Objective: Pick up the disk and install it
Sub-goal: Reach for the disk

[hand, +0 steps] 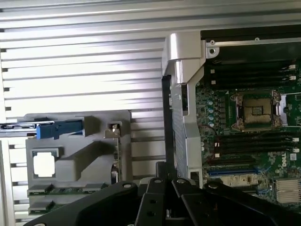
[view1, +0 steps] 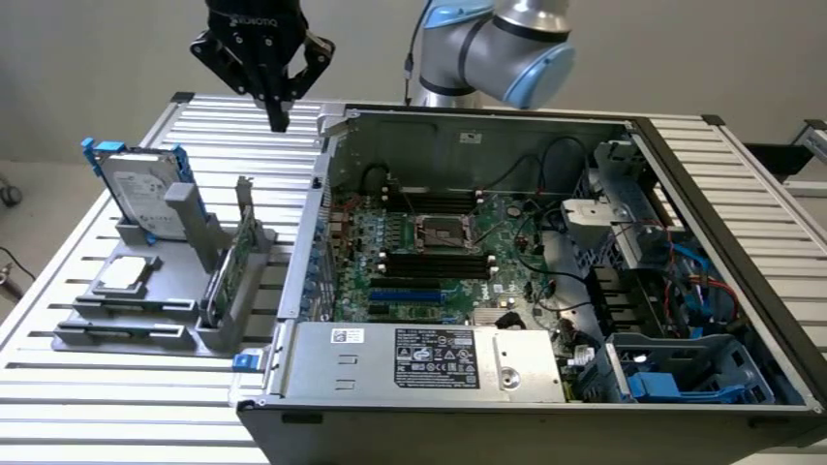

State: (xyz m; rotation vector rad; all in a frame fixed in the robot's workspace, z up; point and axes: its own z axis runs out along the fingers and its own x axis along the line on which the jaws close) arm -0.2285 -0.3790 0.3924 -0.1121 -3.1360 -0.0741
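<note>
The disk (view1: 139,184) stands on edge in a grey holder (view1: 168,291) at the exterior view's left, silver with a white label and blue side rails. In the wrist view the disk (hand: 56,128) shows edge-on as a blue strip above the holder (hand: 80,160). My black gripper (view1: 275,118) hangs high above the slatted table, between the holder and the open computer case (view1: 517,262), its fingers (hand: 162,186) shut together with nothing between them. It is well apart from the disk.
The holder also carries a small square silver chip (view1: 126,274) and a thin green circuit card (view1: 223,276) on edge. The case's upright side wall (view1: 317,223) stands right beside the holder. Inside lie the motherboard (view1: 440,252), cables and a blue drive bay (view1: 685,373).
</note>
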